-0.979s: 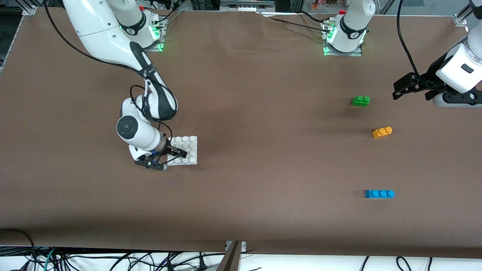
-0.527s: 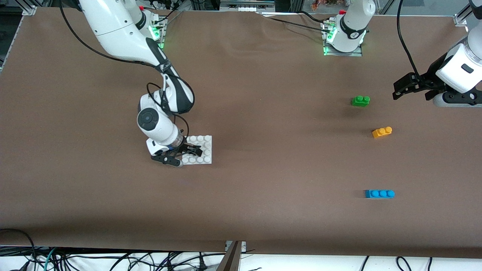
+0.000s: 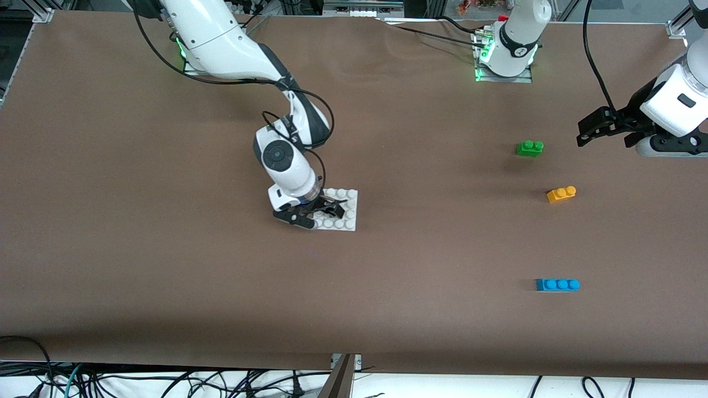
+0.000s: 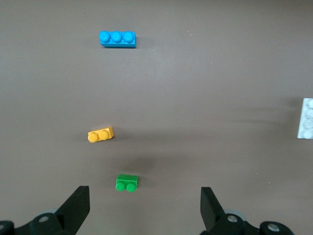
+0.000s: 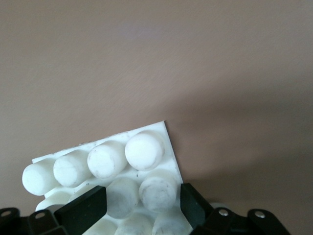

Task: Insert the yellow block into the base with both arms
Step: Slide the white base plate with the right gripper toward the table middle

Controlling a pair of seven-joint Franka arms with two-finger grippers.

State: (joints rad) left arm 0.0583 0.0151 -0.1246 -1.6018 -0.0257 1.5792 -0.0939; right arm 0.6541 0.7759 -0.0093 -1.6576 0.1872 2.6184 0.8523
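The white studded base (image 3: pixel 347 216) lies on the brown table near its middle. My right gripper (image 3: pixel 317 213) is part open on the base at the edge toward the right arm's end; in the right wrist view its fingers (image 5: pixel 80 209) clasp studs of the base (image 5: pixel 122 156). The yellow block (image 3: pixel 561 194) lies toward the left arm's end, on its own. My left gripper (image 3: pixel 587 131) hangs open and empty over the table beside the green brick and waits. The left wrist view shows the yellow block (image 4: pixel 100 134), the base's edge (image 4: pixel 307 117) and the open left gripper (image 4: pixel 143 205).
A green two-stud brick (image 3: pixel 530 148) lies farther from the front camera than the yellow block, and shows in the left wrist view (image 4: pixel 127 182). A blue three-stud brick (image 3: pixel 557 284) lies nearer to the camera, also in the left wrist view (image 4: pixel 117 38).
My right gripper has carried the base across the table toward the left arm's end and a little farther from the front camera. The left arm and the bricks have not moved.
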